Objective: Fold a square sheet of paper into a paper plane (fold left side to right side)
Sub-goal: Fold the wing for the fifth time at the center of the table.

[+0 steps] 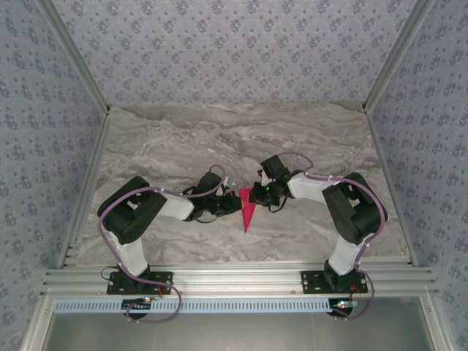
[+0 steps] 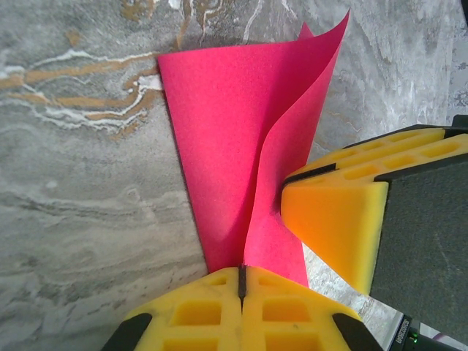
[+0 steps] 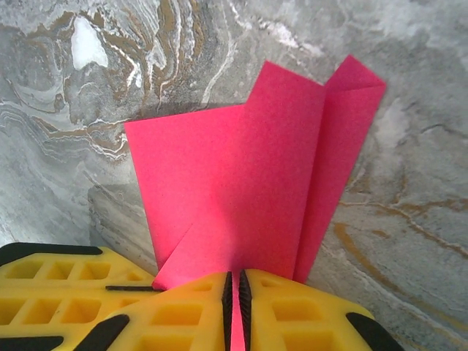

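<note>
Two arms: left arm [image 1: 139,212], right arm [image 1: 351,205]. Two grippers: left gripper [image 1: 235,206], right gripper [image 1: 257,194]. One magenta-pink paper plane [image 1: 248,213] near the tabletop [image 1: 183,139] middle.

Both arms reached inward from their bases, elbows raised and bowed outward, their wrists meeting tip to tip at the centre. The left pincer [image 1: 235,206] had its yellow fingers [image 2: 219,291] pressed flush together. The right pincer [image 1: 255,195], just beside it, stood slightly open, the paper plane [image 1: 248,213] loose between its fingers.
</note>
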Available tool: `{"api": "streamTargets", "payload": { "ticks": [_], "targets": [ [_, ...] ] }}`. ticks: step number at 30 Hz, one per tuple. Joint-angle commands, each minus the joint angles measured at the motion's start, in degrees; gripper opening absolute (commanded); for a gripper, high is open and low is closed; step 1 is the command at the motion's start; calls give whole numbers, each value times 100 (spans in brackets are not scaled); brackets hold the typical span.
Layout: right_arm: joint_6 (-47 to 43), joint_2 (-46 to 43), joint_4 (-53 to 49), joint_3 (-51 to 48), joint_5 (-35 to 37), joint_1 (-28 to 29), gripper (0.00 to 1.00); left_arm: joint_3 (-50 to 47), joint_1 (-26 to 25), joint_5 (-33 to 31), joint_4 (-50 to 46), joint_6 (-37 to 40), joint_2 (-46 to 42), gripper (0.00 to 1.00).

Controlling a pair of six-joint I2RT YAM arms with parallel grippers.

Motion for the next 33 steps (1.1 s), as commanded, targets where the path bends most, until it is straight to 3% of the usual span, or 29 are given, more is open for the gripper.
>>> {"api": "streamTargets", "payload": {
  "ticks": [1,6,13,18,26,33],
  "targets": [
    [-91,173,-646,-257,386,29,16,-44,-63,-291,-146,86,254,0],
    [-90,235,-679,-374,464,11,13,-54,-59,-380,-477,166,-248,2],
    [-88,294,-654,-391,458,18,10,-116,-60,-656,-1317,402,-1370,16],
    [-87,298,-618,-400,455,16,10,-169,-197,-584,-1635,438,-1962,18],
    [-87,316,-615,-367,413,25,10,146,-797,-269,-1077,43,-1392,18],
    [-87,307,-631,-364,410,22,10,295,-933,-151,-797,-115,-828,18]
  ]
}}
